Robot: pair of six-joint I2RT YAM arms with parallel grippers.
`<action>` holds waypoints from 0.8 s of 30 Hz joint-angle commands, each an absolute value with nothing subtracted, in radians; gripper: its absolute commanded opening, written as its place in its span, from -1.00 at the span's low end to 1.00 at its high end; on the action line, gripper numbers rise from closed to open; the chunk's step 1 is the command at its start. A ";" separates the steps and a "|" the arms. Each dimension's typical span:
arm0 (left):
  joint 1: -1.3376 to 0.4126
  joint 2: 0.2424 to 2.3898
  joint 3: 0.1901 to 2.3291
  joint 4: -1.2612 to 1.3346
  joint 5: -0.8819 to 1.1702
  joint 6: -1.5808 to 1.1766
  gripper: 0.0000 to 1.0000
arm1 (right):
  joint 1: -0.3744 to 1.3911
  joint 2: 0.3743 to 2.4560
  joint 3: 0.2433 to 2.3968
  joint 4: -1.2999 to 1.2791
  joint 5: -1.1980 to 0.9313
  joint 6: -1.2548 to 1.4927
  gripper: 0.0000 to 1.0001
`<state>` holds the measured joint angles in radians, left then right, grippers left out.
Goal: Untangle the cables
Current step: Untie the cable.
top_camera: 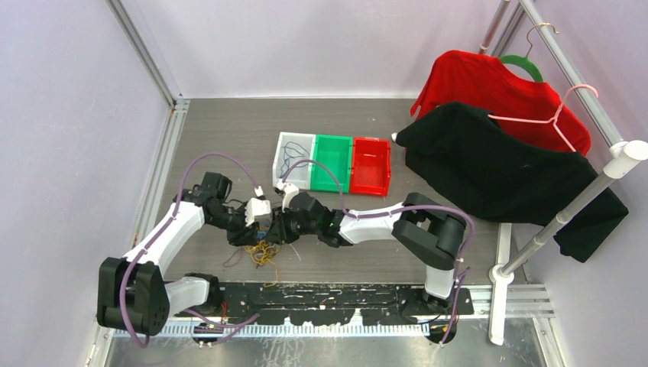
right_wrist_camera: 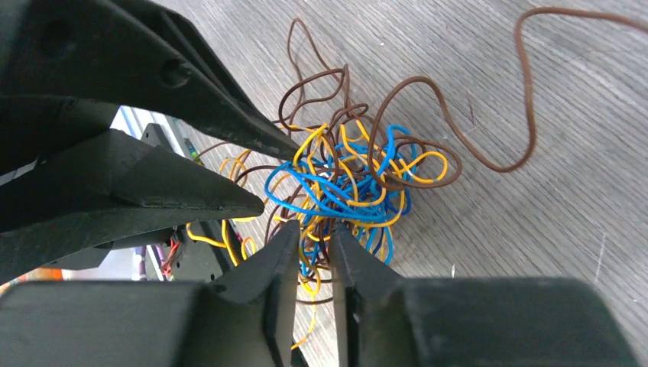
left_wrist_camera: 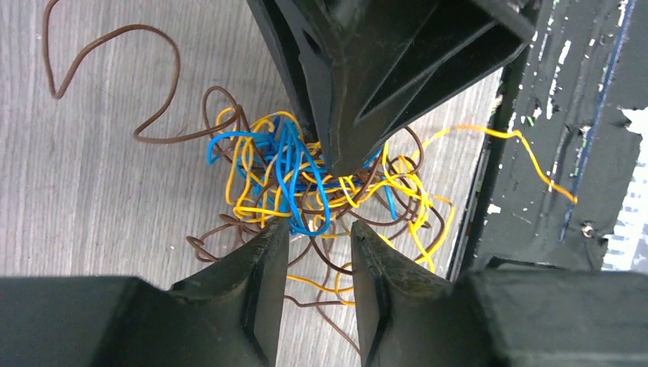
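Clearly most is left for you: cables point(left_wrist_camera: 306, 183) knotted at both tips, left pincer point(left_wrist_camera: 319, 227) parted, right pincer point(right_wrist_camera: 315, 227) maybe nipping strands, can't tell

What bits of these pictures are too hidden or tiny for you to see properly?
- Top view: the tangle of thin blue, yellow and brown wires is tiny, half covered by the black left gripper and right gripper.
- Left wrist view: the right gripper's fingers are buried in wires; whether they pinch one is unclear.
- Right wrist view: the long brown wire is cut off by the frame's edge.
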<state>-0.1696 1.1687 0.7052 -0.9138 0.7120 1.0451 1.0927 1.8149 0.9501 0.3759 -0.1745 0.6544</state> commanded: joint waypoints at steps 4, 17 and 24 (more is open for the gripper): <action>-0.175 1.169 0.706 -0.781 0.706 1.004 -0.57 | 1.103 1.782 0.931 0.464 -0.116 0.634 -0.97; -0.166 1.113 0.903 -1.025 0.731 1.020 -0.98 | 1.101 1.507 0.767 0.432 -0.123 0.509 -0.98; -0.332 1.027 0.859 -0.975 0.738 0.958 0.16 | 1.101 1.527 0.817 0.478 -0.197 0.508 -0.98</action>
